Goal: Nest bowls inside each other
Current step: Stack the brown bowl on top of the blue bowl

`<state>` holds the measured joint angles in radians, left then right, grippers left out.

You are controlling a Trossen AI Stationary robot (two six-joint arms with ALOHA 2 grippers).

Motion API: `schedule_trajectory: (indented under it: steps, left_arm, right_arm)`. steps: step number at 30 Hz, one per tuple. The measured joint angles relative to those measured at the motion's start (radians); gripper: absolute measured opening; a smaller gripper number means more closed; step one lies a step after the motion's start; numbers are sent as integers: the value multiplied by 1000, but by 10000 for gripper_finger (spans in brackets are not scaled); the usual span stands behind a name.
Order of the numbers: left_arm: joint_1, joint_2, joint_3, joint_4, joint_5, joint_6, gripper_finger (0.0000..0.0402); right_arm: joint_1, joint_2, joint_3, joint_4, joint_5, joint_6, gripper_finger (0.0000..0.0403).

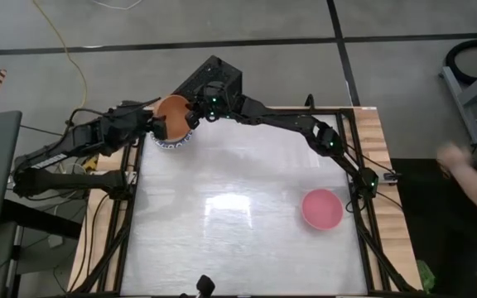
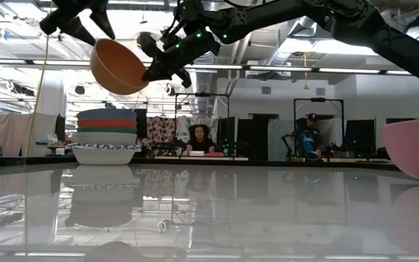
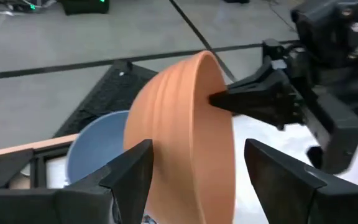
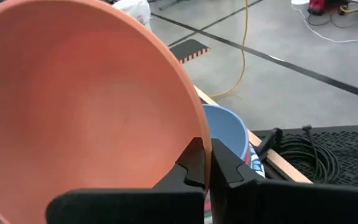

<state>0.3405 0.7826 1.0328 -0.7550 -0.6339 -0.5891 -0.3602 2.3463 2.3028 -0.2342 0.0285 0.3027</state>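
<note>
right gripper [image 4: 205, 163] pinching orange bowl [image 1: 172, 116] rim, upper left | left gripper [image 3: 194, 171] part open | I'd level it over the stack [image 2: 105, 136] before dropping

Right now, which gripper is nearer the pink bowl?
Right, but only slightly. The right gripper pinches the orange bowl's rim above the stack, and the left gripper is beside it, both far across the table from the pink bowl.

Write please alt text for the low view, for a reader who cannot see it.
An orange bowl hangs tilted in the air above a stack of bowls on the table's left, the right gripper shut on its rim and the left gripper open around it. A pink bowl sits at the right edge.
</note>
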Motion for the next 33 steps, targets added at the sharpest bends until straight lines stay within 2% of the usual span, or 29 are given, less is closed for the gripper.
schedule_trajectory:
  steps: [4,10,17,25,33]
  left_arm:
    - [0,-16,20,0,24,-31,243]
    - [0,-34,126,-19,18,-35,243]
    - [0,-33,234,-48,20,-24,243]
    - [-1,-24,244,-73,12,-22,243]
    - [-1,-21,244,-166,45,-74,243]
  right_arm:
    - [-2,0,0,41,-4,13,9]
    - [-18,0,0,117,-5,63,9]
    - [-22,0,0,79,-5,74,9]
    - [-21,102,49,87,-64,146,9]
    - [-22,113,55,98,-32,162,9]
